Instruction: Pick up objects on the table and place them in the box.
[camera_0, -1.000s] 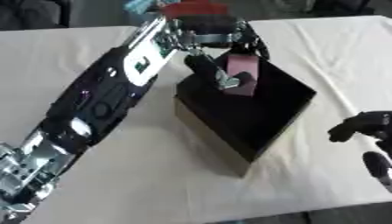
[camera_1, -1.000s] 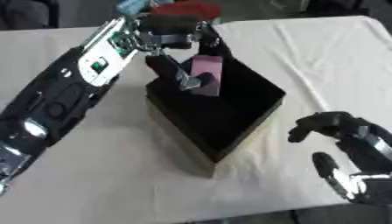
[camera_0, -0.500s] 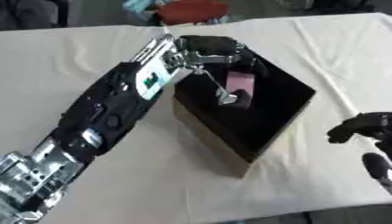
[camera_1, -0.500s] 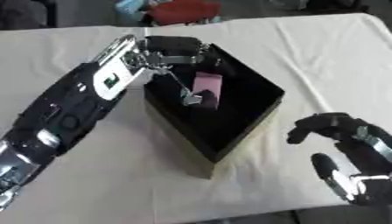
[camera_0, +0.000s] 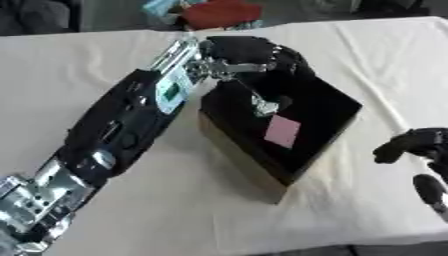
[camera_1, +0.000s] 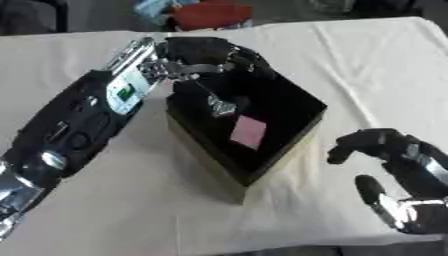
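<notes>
- We see even, soft, fairly bright light over the pale tablecloth (camera_0: 105, 75), with no hard glare on it.
- We find the inside of the black box (camera_0: 306, 115) very dark; its walls and floor merge, and only the pink piece (camera_0: 283, 131) stands out.
- We note a faint, diffuse shadow beside the box on its near side.
- We see small bright glints on the silver parts of the left arm (camera_0: 52, 200).
- Both views are soft and blurred all over; the left hand (camera_0: 254, 52) is smeared, and edges of the right hand (camera_1: 394, 165) are fuzzy.

Matt black box (camera_0: 306, 130), cream cloth tablecloth (camera_0: 114, 200)
</notes>
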